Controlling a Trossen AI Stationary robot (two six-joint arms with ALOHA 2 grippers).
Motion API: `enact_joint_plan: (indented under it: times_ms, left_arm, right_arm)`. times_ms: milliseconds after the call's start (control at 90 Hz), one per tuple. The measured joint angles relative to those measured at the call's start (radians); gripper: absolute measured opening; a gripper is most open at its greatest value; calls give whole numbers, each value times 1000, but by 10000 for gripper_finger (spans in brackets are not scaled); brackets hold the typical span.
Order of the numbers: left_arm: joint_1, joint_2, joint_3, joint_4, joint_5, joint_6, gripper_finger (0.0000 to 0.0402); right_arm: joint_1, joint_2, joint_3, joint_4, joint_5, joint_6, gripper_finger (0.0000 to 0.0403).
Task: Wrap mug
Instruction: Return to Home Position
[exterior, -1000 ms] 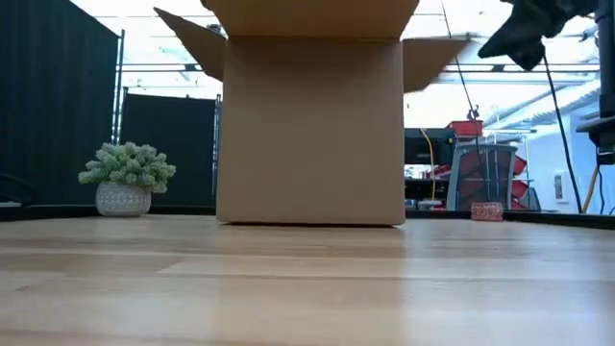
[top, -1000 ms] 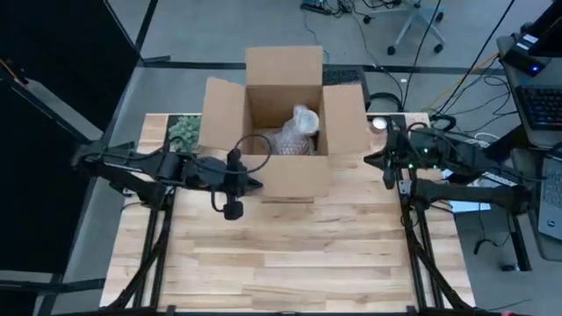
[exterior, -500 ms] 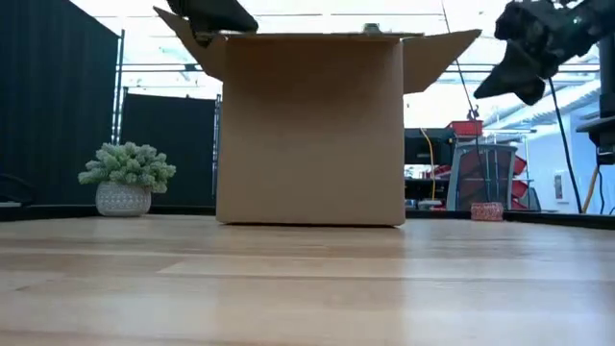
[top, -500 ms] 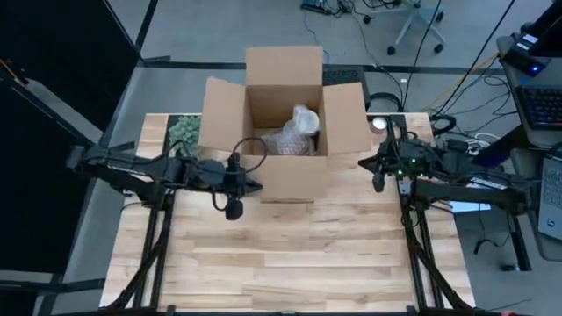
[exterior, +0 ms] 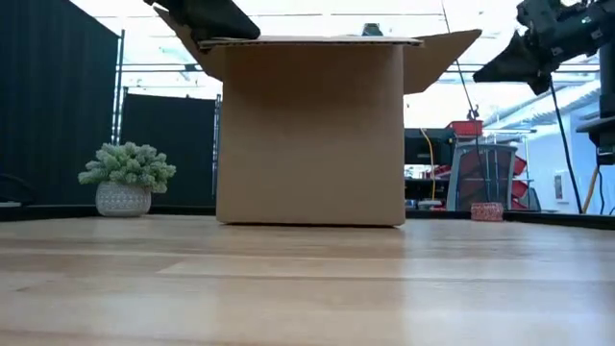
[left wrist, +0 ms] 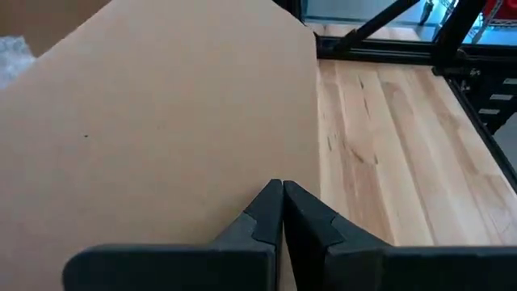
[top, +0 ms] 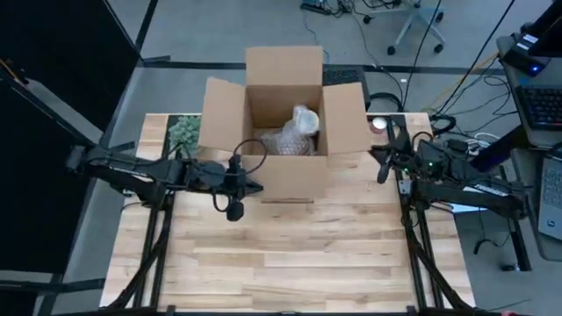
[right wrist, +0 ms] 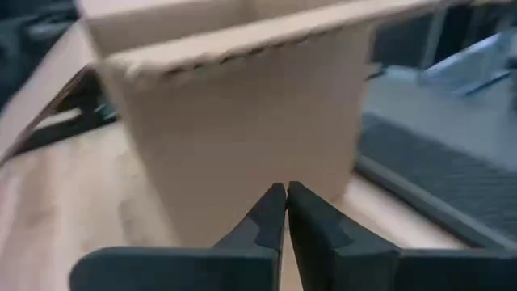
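Observation:
An open cardboard box [top: 285,96] stands at the table's far middle. A bundle of clear bubble wrap [top: 294,133] lies inside it; the mug itself is hidden. The box's near flap [top: 297,175] sticks out about level toward the near edge and shows edge-on in the low view [exterior: 317,40]. My left gripper [top: 256,186] is shut, over that flap's left part. My right gripper [top: 378,173] is shut and hangs in the air just right of the box's right flap [top: 345,118], apart from it. My left gripper lies with its shut fingers [left wrist: 266,212] on the upper face of the near flap [left wrist: 161,121], toward the flap's left end. It comes in slanting from the table's left and above. The flap stays hinged to the box and lies about level.
A small potted plant [top: 184,132] stands left of the box. A small round thing [top: 378,124] sits at the far right of the table. The near half of the wooden table [top: 299,254] is bare.
The box's near flap, which stood up above the box's front a second ago, has swung down to about level. My left gripper now shows above its left end. My right gripper has dipped toward the box's right flap and risen a little again.

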Motion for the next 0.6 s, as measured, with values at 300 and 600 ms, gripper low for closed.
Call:
enact_joint_plan:
  times_ms: [300,600]
  left_arm:
    - [-1,0,0,14,0,-4,0]
    - [-1,0,0,18,-2,2,0]
  right_arm:
    - [0,-186,-91,17,108,7,4]
    - [1,-268,-168,176,28,-8,4]
